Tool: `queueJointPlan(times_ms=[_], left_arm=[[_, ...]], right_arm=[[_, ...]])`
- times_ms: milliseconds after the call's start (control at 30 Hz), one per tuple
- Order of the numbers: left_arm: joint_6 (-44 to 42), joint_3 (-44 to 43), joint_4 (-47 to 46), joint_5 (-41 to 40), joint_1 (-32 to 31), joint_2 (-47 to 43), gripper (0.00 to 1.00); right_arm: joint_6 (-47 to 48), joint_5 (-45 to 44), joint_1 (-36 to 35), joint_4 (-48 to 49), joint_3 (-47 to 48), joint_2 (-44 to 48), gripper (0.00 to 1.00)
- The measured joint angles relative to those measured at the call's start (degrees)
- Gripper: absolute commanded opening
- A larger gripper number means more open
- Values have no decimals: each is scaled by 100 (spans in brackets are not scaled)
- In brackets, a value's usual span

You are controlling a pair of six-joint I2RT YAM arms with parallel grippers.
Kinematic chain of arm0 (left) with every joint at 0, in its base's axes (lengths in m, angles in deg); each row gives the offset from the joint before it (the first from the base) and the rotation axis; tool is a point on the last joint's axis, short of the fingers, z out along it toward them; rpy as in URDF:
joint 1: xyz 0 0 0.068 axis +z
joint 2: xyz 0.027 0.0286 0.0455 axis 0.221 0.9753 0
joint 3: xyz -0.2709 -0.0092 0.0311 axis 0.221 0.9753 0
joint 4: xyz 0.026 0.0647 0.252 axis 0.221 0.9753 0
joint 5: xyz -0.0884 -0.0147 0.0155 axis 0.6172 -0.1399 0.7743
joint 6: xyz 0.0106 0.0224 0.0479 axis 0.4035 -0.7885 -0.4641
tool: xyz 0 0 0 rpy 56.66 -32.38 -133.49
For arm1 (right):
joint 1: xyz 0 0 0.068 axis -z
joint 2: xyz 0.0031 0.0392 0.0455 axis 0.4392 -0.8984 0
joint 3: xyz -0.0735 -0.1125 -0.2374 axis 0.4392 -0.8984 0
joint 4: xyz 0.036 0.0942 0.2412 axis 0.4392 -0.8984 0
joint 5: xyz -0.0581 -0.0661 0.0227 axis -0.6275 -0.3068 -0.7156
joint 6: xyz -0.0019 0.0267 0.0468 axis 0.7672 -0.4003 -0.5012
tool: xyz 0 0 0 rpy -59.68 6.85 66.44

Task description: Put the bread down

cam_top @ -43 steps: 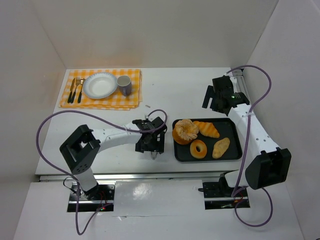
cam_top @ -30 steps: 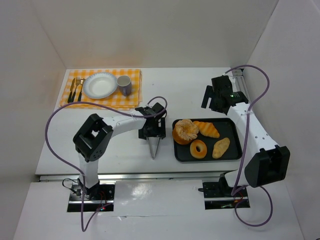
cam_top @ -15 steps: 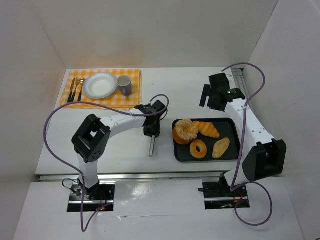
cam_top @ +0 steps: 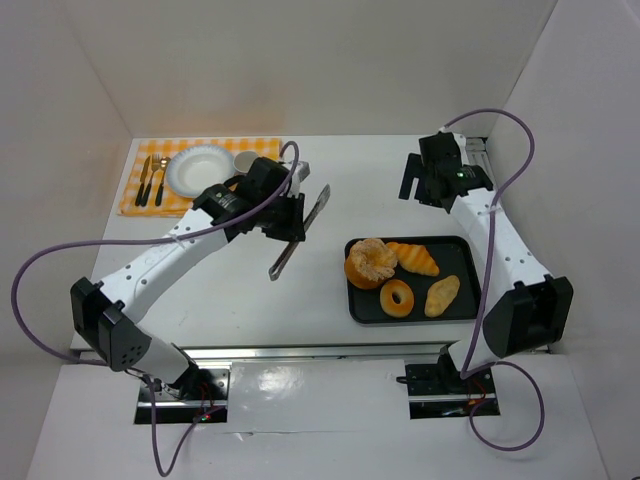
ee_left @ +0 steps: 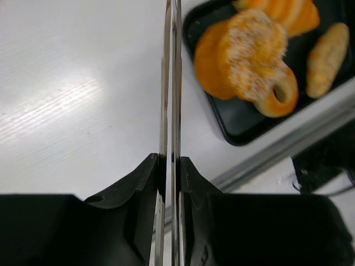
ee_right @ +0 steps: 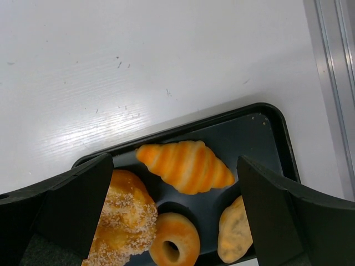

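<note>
Two tong blades sit clamped together in your left gripper: let them spread before straddling the bread; your right gripper gapes wide.

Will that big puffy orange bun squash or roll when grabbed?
Probably squashes: the round orange bun looks puffy and soft. Its sugary crust may shed crumbs. Sitting flat in the black tray, it seems unlikely to roll.

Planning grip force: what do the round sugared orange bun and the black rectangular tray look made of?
Bun: matte foam replica or real dough; gritty pale crust leaves it open. Tray: probably hard plastic, smooth, faint sheen along its rim.
</note>
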Motion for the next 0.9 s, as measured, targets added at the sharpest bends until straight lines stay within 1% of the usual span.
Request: queueJointPlan(times_ms=[100,133,167,233,267,367,400,567,800,900], left_arm=[[-44,-22,173,498,-7,-116,33],[-33,-26,243,678,-7,-129,35],[-2,-26,304,850,-7,-131,40],[61,-26,404,1169,-11,-133,45],[105,-26,435,1320,-11,-136,51],[315,-26,498,1657,-11,-168,57],[350,-26,516,1711,-11,-184,58],[584,-28,553,1803,-44,-240,59],[994,-37,553,1635,-249,-240,59],[1222,-35,549,1528,-323,-240,64]], right_arm=[[2,-31,-20,-59,111,-2,100],[9,-48,-22,-81,164,-2,100],[13,-61,-22,-122,232,-2,100],[17,-109,-22,-195,413,-2,100],[17,-140,-22,-232,511,0,100],[17,-188,-22,-304,741,22,100],[17,-195,-20,-319,787,37,100],[17,-208,-22,-376,820,179,100],[17,-208,-20,-472,820,232,100],[17,-205,-20,-481,820,232,100]])
